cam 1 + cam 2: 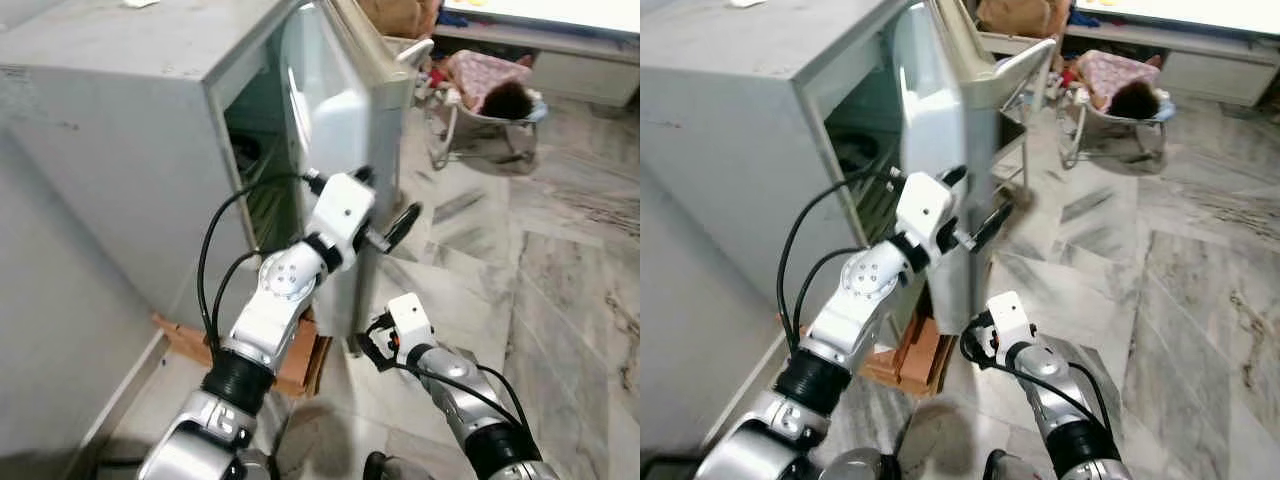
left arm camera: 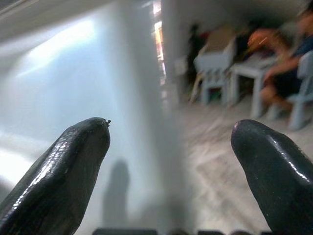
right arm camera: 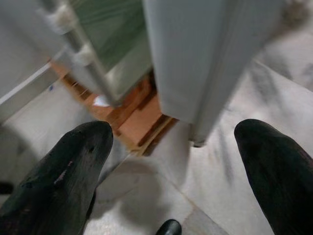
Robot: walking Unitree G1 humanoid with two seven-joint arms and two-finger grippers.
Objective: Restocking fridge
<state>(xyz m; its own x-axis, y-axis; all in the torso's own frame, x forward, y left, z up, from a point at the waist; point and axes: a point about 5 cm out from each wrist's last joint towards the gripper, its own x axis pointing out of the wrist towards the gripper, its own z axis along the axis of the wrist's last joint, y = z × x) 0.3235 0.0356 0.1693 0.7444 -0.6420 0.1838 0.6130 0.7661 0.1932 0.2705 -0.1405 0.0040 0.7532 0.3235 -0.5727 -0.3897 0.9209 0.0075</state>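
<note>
A small grey fridge (image 1: 120,150) stands with its door (image 1: 340,110) partly swung out, and wire shelves (image 1: 262,190) show in the gap. My left gripper (image 1: 385,200) is raised at the door's free edge. It is open, with its fingers (image 2: 73,166) on either side of that edge. My right gripper (image 1: 375,340) hangs low over the floor just in front of the door's bottom corner (image 3: 195,137), open and holding nothing.
The fridge rests on an orange-brown wooden base (image 1: 300,365). A wall (image 1: 50,330) runs along the left. A small person lies in a bouncer seat (image 1: 490,90) at the back right. Marble floor (image 1: 560,260) stretches to the right. Blurred seated people (image 2: 283,63) and white chairs are behind.
</note>
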